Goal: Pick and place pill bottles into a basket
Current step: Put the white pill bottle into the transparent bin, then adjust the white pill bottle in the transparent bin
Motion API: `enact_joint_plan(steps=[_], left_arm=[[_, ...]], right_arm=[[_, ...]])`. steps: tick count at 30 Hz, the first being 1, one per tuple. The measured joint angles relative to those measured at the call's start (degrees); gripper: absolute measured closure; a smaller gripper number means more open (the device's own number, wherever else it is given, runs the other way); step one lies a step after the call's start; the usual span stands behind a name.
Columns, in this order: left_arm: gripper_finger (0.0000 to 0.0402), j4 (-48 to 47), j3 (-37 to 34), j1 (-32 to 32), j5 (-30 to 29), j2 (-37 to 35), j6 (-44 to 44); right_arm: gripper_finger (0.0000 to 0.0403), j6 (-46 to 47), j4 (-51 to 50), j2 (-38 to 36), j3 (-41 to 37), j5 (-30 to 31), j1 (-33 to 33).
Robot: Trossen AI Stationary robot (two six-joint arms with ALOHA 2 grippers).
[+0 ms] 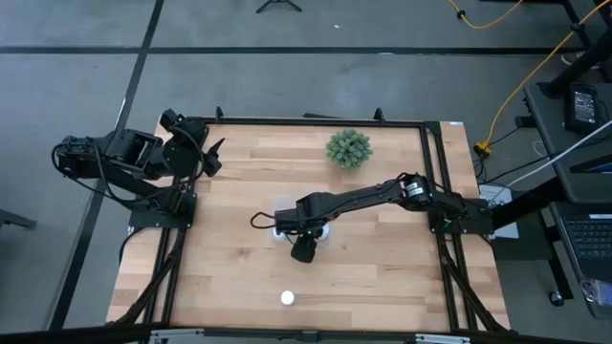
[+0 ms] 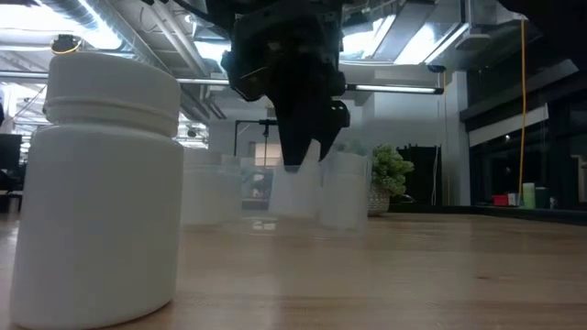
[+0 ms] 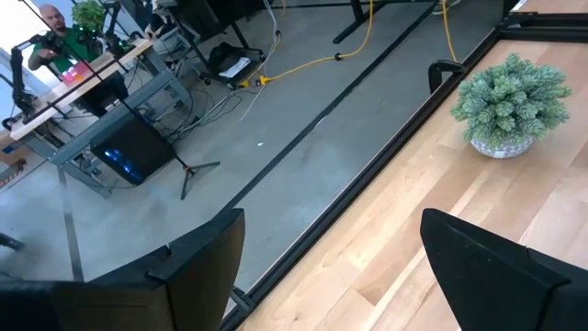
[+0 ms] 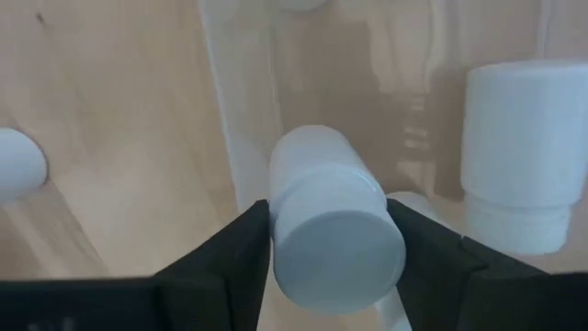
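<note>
Wooden bench (image 1: 382, 258), dark-framed, grey floor all round. Right gripper (image 1: 303, 245) over the clear basket (image 1: 281, 229) near bench centre, fingers (image 4: 225, 253) flanking a bottle (image 4: 335, 225) cap-first toward the wrist camera; whether they pinch it or are letting go, cannot tell. Several bottles already stand in the basket; exact count unclear. One bottle (image 1: 287, 298) left, alone near the front edge, open bench around it. Plant (image 1: 348, 148) at the back edge, well apart. Left gripper (image 1: 212, 156) parked at the back left corner, fingers spread, empty.
</note>
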Motion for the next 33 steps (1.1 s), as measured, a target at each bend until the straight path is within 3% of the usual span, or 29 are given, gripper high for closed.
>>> enact_joint_plan(steps=[6,18,23,33], left_arm=[[0.0080,0.00,0.00,0.00,-0.02,0.00,0.00],[0.0080,0.00,0.00,0.00,-0.02,0.00,0.00],[0.0080,-0.01,0.00,0.00,-0.02,0.00,0.25],[0.0080,0.00,0.00,0.02,-0.02,0.00,0.86]], right_arm=[[0.0203,-0.74,1.68,-0.01,0.00,-1.94,0.13],[0.0127,-0.43,2.85,-0.11,0.02,-3.29,0.09],[0.0128,-0.76,1.10,-0.11,3.01,-1.99,0.09],[0.0128,-2.41,-7.42,-0.20,14.64,6.38,-0.26]])
